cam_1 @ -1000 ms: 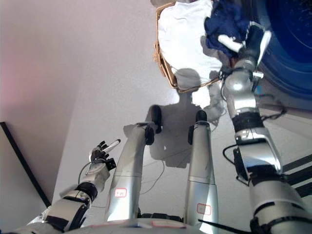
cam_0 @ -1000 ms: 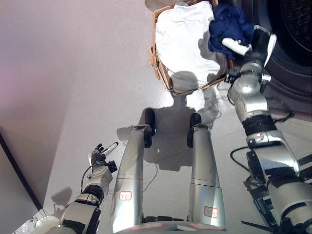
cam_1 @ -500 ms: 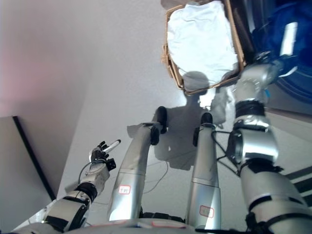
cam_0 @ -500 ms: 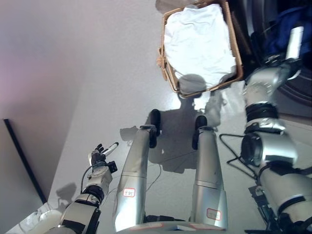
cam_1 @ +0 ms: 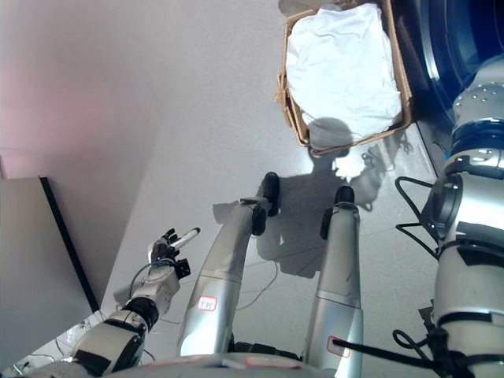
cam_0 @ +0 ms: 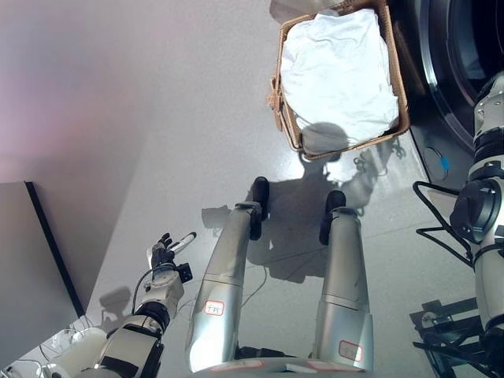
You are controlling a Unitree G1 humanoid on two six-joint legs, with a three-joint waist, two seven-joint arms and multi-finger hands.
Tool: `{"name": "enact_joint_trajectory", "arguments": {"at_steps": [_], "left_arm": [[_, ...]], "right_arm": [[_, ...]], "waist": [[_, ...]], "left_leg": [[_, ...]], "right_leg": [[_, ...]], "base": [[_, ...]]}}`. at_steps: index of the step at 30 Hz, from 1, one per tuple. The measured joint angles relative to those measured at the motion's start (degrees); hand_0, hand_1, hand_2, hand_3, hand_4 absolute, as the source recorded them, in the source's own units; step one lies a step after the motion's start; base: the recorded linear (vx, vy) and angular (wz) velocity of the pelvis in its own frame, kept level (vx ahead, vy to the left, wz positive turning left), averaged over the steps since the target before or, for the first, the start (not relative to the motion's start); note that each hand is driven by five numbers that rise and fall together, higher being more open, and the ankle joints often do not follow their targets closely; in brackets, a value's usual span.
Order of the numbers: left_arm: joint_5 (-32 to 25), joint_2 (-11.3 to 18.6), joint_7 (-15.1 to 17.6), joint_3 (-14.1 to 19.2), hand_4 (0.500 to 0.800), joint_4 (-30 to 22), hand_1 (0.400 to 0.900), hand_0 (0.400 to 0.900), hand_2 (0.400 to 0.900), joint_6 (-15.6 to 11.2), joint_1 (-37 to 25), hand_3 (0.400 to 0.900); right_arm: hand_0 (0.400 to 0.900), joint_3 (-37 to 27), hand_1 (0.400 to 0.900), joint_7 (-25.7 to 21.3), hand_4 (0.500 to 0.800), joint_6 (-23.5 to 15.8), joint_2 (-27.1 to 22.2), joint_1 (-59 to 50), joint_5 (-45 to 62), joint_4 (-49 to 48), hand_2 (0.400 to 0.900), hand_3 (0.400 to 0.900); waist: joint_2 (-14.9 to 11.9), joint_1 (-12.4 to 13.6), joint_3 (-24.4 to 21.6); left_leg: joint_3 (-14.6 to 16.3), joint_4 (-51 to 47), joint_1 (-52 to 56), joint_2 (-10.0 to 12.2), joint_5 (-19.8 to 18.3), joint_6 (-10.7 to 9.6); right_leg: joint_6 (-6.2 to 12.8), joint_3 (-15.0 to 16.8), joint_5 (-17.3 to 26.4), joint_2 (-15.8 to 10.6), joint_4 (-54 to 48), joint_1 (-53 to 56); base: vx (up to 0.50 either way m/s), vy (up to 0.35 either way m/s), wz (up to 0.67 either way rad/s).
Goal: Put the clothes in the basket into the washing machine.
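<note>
A wicker basket (cam_0: 286,118) stands on the pale floor at the top of the view, filled with white cloth (cam_0: 339,67). Just right of it is the washing machine (cam_0: 453,55), its dark round opening cut off by the view's edge. My right arm (cam_0: 490,118) reaches up along the right edge, and its hand lies outside both views. No blue garment shows now. My left hand (cam_0: 165,253) hangs low at the lower left, far from the basket, open with its fingers spread and holding nothing.
A grey panel with a dark edge (cam_0: 27,268) stands at the lower left, close to my left hand. The basket sits tight against the washing machine's front.
My right hand lifted the dark blue garment out of the basket and carried it right towards the washing machine, out of view. The camera has shifted. The left hand stayed idle.
</note>
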Motion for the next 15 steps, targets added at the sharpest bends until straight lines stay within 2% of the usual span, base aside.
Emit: {"name": "enact_joint_trajectory", "arguments": {"at_steps": [6, 9, 11, 15], "left_arm": [[0.0, 0.0, 0.0, -0.2, 0.800, 0.0, 0.900, 0.900, 0.900, 0.0, 0.0, 0.900], [0.0, 0.0, -0.1, -0.2, 0.800, 0.0, 0.900, 0.900, 0.900, 0.0, 0.0, 0.900], [0.0, 0.0, -0.1, -0.1, 0.800, 0.0, 0.900, 0.900, 0.900, 0.0, 0.0, 0.900], [0.0, -0.5, -0.2, 0.4, 0.800, 0.3, 0.900, 0.900, 0.900, 0.6, 0.1, 0.900]], "right_arm": [[0.900, 0.0, 0.900, 0.6, 0.800, 0.0, 0.4, 0.0, 0.9, 0.0, 0.900, 0.900], [0.900, 0.1, 0.900, 1.1, 0.800, -0.2, 2.1, 1.0, 1.2, -1.6, 0.900, 0.900], [0.900, 0.5, 0.900, 1.7, 0.800, -0.4, 4.1, 3.4, 1.1, -4.7, 0.900, 0.900], [0.900, 0.6, 0.900, 1.7, 0.800, -2.0, 13.5, 10.5, 0.4, -11.4, 0.900, 0.900]], "waist": [[0.2, 0.0, -0.1], [0.2, -0.1, -0.1], [0.2, -0.2, -0.1], [0.2, -1.0, -0.1]], "left_leg": [[-0.2, -0.5, 0.6, 0.1, 0.2, -0.2], [-0.4, -0.5, 0.9, 0.1, 0.2, -0.2], [-0.6, -0.9, 1.4, 0.2, 0.3, -0.3], [-1.4, -4.1, 5.6, 0.8, 1.0, -0.3]], "right_leg": [[-0.04, -0.2, 0.1, 0.0, -0.7, 0.7], [-0.17, -0.5, 0.3, 0.0, -1.0, 1.2], [-0.22, -0.8, 0.7, 0.1, -1.6, 1.9], [-0.55, -2.2, 1.5, 0.3, -5.5, 6.7]], "base": [[0.00, 0.000, 0.00], [0.00, 0.006, -0.02], [-0.04, 0.026, -0.10], [0.00, 0.045, -0.10]]}}
